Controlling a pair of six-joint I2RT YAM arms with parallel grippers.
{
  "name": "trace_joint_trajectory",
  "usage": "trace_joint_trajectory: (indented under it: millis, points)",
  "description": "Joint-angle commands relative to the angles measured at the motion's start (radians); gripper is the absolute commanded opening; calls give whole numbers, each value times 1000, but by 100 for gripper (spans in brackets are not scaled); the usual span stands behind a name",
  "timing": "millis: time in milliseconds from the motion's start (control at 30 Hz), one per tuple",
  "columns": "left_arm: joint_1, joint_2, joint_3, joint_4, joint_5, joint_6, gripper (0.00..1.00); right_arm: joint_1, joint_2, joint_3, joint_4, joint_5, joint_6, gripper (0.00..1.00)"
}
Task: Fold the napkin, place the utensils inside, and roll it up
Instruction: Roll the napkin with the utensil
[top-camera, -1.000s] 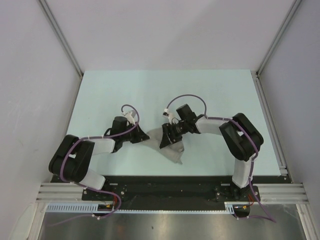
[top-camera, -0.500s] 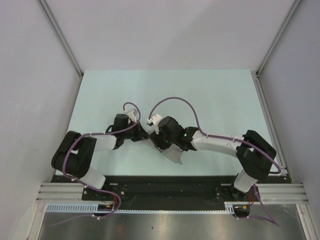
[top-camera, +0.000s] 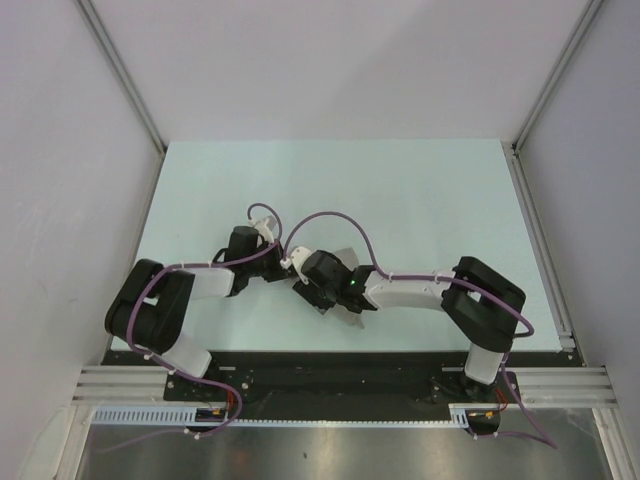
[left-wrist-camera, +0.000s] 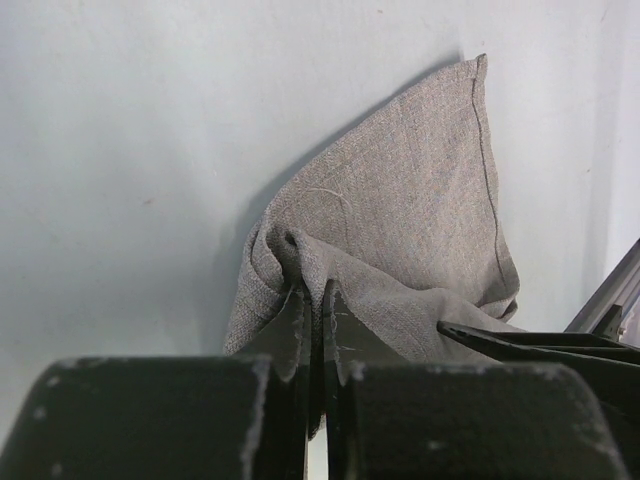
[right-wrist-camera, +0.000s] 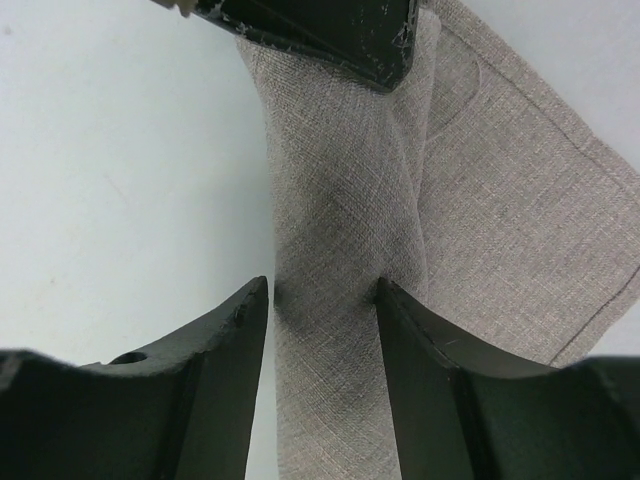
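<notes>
The napkin (top-camera: 345, 257) sits crumpled on the pale tabletop (top-camera: 430, 190), close to the near edge and about midway between the left and right edges, well away from every corner. The left gripper (left-wrist-camera: 311, 296) has its fingers pressed almost together on a bunched fold of the cloth, from which a hemmed flap rises toward the far edge. The right gripper (right-wrist-camera: 322, 297) meets it from the other side, its fingers closing around a gathered band of the same napkin, with one finger of the left gripper just beyond.
</notes>
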Motion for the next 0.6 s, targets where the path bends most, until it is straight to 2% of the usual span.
trace_joint_trajectory:
  millis: [0,267,367,400,467,567]
  points:
    - [2,17,26,-3,-9,-3,0,-1,42,31,22,-7,-14,52]
    - [2,10,39,35,10,-27,2,-51,94,6,14,-13,33,51]
    - [2,-3,40,44,11,-40,8,-56,111,-1,10,-24,41,51]
    - [2,-4,42,49,11,-44,15,-59,123,-5,5,-24,43,51]
    - [2,-15,46,52,8,-50,21,-57,136,-5,-2,-20,50,51]
    - [3,-52,52,41,-21,-54,34,-67,159,-2,-15,-26,69,51]
